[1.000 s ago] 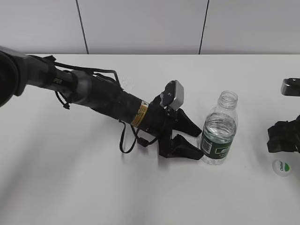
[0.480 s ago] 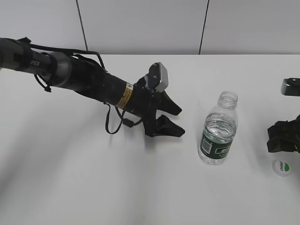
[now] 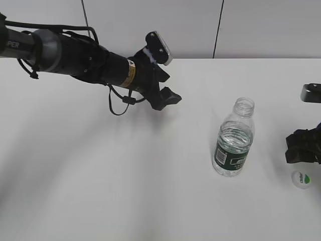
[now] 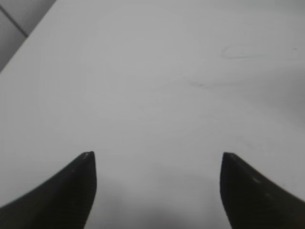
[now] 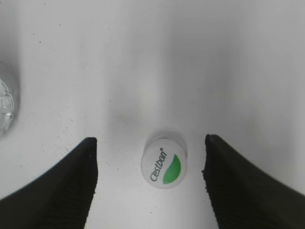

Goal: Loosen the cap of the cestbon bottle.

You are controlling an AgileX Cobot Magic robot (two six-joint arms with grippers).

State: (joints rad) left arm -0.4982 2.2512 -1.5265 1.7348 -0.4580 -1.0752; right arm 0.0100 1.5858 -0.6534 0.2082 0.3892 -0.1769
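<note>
The cestbon bottle [image 3: 233, 140] stands upright on the white table, clear with a dark green label and an open threaded neck with no cap on it. The white cap [image 3: 301, 179] with a green patch lies on the table to its right, and shows in the right wrist view [image 5: 164, 163] between the jaws. My right gripper [image 5: 150, 152] is open above the cap, not touching it; its body sits at the right edge [image 3: 303, 145]. My left gripper [image 3: 168, 90] is open and empty, well left of the bottle and raised over the far part of the table; it also shows in the left wrist view [image 4: 157, 160].
A sliver of the bottle [image 5: 5, 107] shows at the left edge of the right wrist view. The white table [image 3: 100, 175] meets a pale panelled wall [image 3: 150, 25] at the back. The left arm [image 3: 65, 52] stretches across the back left.
My left gripper has drawn back from beside the bottle, moving left and up toward the far edge. The bottle, the cap and the right gripper have stayed put.
</note>
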